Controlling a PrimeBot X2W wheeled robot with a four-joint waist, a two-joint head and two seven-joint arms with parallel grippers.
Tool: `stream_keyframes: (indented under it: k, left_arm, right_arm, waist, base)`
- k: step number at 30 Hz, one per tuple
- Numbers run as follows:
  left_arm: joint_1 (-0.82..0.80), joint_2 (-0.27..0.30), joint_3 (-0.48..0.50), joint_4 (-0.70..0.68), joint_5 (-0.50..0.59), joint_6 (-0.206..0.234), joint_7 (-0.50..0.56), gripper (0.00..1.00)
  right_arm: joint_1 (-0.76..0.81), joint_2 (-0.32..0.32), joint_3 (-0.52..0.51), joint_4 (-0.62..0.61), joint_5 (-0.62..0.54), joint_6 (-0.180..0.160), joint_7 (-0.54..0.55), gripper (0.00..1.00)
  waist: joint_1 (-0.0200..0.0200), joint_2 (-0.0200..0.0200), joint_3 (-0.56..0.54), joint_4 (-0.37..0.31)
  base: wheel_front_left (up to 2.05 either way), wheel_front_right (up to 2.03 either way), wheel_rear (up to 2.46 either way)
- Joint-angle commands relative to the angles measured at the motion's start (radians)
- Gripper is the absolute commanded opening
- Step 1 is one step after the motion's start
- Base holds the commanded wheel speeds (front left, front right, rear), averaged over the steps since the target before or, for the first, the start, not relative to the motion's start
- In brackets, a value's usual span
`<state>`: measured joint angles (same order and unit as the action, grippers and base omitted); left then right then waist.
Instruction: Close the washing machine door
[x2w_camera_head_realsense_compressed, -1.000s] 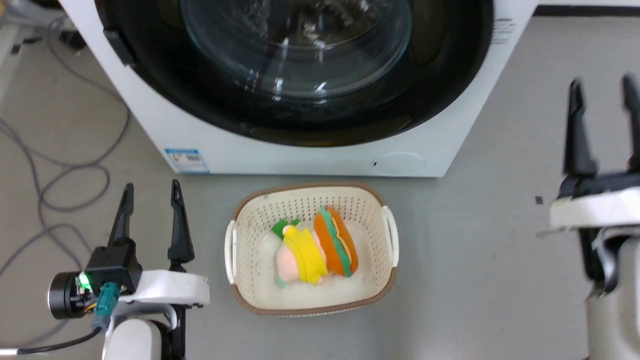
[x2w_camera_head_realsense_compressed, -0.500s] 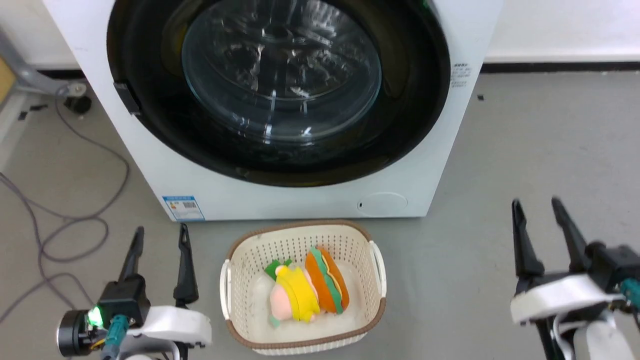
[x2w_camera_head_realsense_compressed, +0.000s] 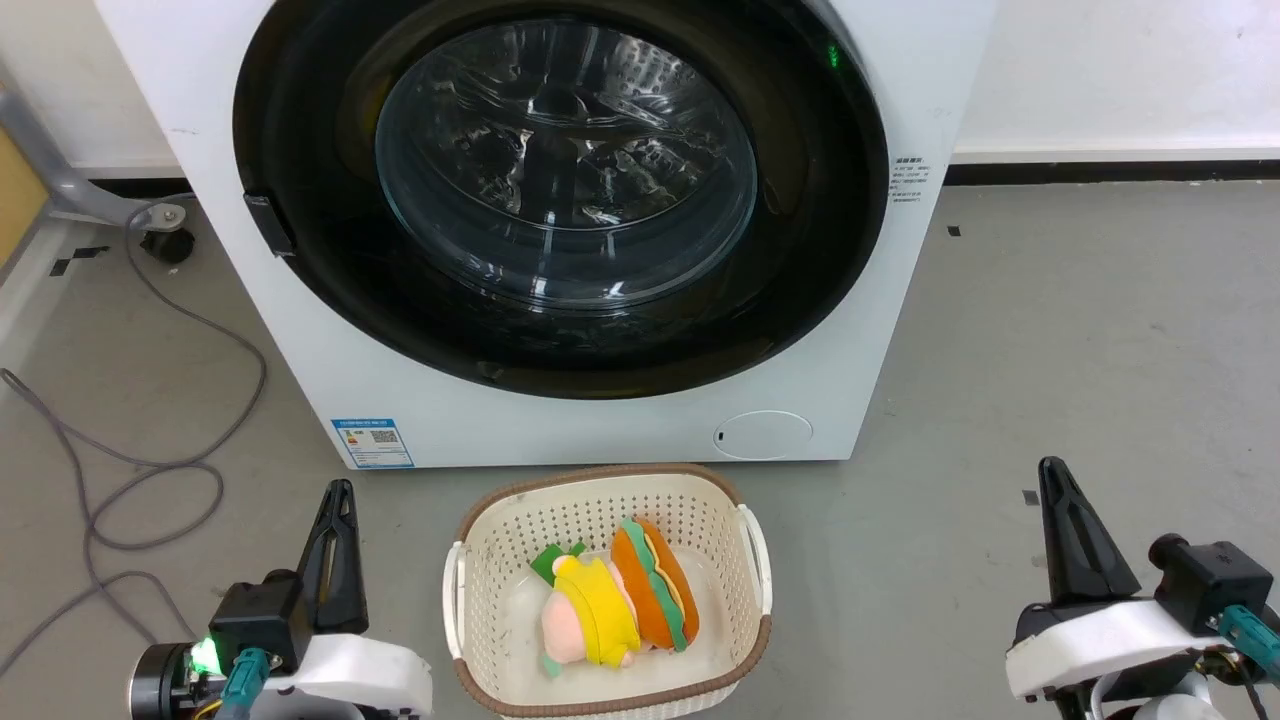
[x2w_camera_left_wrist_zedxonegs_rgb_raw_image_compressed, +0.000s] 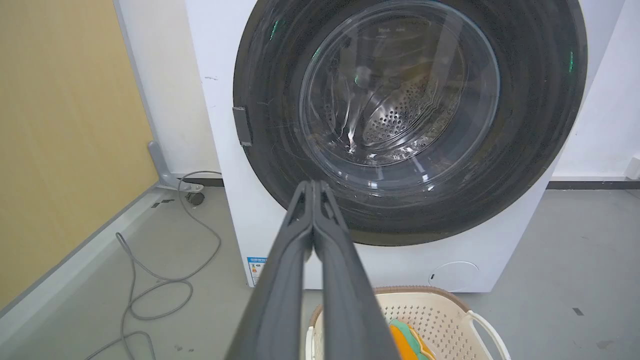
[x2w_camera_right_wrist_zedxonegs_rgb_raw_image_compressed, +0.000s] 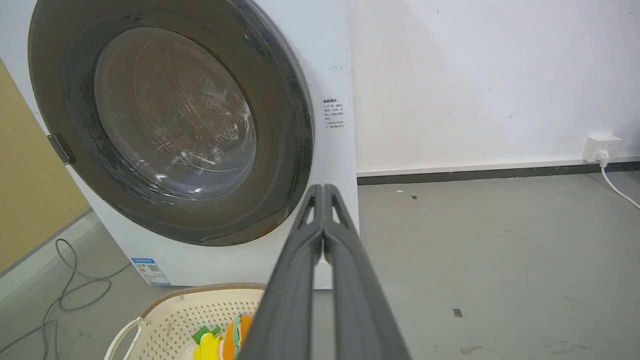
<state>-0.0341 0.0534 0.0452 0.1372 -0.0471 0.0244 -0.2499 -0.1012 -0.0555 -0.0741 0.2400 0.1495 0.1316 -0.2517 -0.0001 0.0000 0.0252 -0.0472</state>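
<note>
At the far left of the head view, a loose grey cable (x2w_camera_head_realsense_compressed: 130, 470) loops over the floor. In the lower left corner is my left gripper (x2w_camera_head_realsense_compressed: 338, 492), its two long dark fingers (x2w_camera_left_wrist_zedxonegs_rgb_raw_image_compressed: 280, 290) pressed together so they read as one blade pointing up the frame (my left wrist view shows the pair touching along their length, with nothing between them).

The big white boxy washing machine (x2w_camera_head_realsense_compressed: 600, 430) takes up the upper middle. Its large round glossy black door (x2w_camera_head_realsense_compressed: 330, 300) lies flat against the white front, with no gap that I can see. Through the bulging clear glass window (x2w_camera_head_realsense_compressed: 565, 170) at the door's centre, the perforated steel drum (x2w_camera_left_wrist_zedxonegs_rgb_raw_image_compressed: 400, 115) is visible. A small dark latch tab (x2w_camera_head_realsense_compressed: 270, 225) sits on the door's left rim. Low on the front are a blue-and-white sticker (x2w_camera_head_realsense_compressed: 372, 443) at the left and a round white cap (x2w_camera_head_realsense_compressed: 763, 435) at the right.

Just below the machine, at bottom centre, stands a cream perforated plastic basket (x2w_camera_head_realsense_compressed: 600, 500) with a brown rim. It holds a yellow-and-pink plush toy (x2w_camera_head_realsense_compressed: 590, 615) and, touching it on the right, an orange-and-green plush burger (x2w_camera_head_realsense_compressed: 655, 595).

In the lower right corner my right gripper (x2w_camera_head_realsense_compressed: 1052, 470) points up too. Its fingers are closed on each other and hold nothing, well apart from the machine.
</note>
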Motion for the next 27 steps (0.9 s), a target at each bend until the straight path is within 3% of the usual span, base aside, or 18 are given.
stream_keyframes:
  k: [1,27]
  left_arm:
    - [0.001,0.000,-0.002,-0.005,0.002,-0.001,0.005,0.00]
    - [0.009,-0.001,-0.011,-0.034,0.012,-0.006,0.058,0.00]
  right_arm:
    - [0.004,0.000,0.002,-0.009,-0.005,0.000,0.006,0.00]
    - [0.025,0.001,0.018,-0.059,-0.036,0.000,0.059,0.00]
  waist:
    - [0.0001,0.0000,0.000,0.001]
    - [0.0001,0.0000,-0.006,0.011]
  base:
    - [0.00,0.00,0.00]
    - [0.00,0.00,0.00]
